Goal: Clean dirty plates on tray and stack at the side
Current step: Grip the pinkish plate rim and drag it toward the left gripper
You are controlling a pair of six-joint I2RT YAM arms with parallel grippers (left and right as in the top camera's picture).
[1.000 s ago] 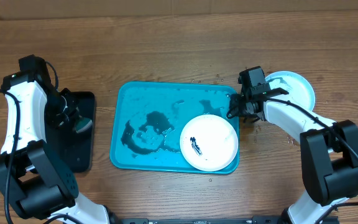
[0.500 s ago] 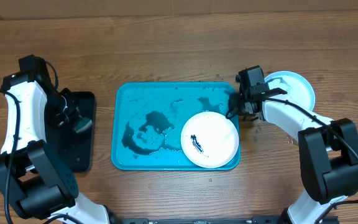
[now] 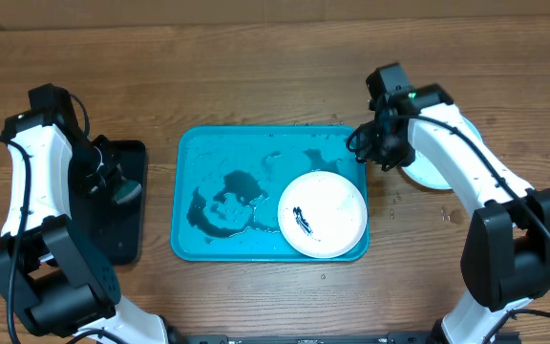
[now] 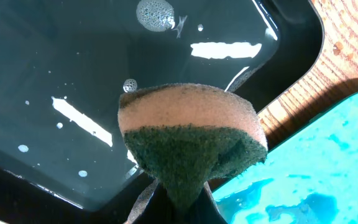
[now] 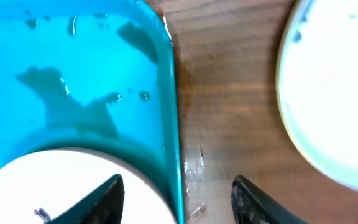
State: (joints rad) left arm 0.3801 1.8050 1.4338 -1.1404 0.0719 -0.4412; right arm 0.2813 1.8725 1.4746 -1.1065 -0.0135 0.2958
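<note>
tray [image 3: 208, 143] long axis left-right, white plate [image 3: 323, 215] inside, right fingers [image 5: 101, 199] parted, empty, left fingers [image 4: 160, 211] pinching sponge [image 4: 191, 134]

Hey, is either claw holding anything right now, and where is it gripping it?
The left claw pinches a yellow-and-green sponge at its lower end, bunching it. The right claw is open and holds nothing.

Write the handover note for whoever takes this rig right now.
Left gripper: shut on the yellow-green sponge over the black rectangular tray of water.
Right gripper: open, empty, over the turquoise plastic tray's right rim.
Done: one pale-rimmed round plate visible on the table, right side.
Left: the smeared white round plate on the turquoise tray needs wiping, then stacking.
</note>
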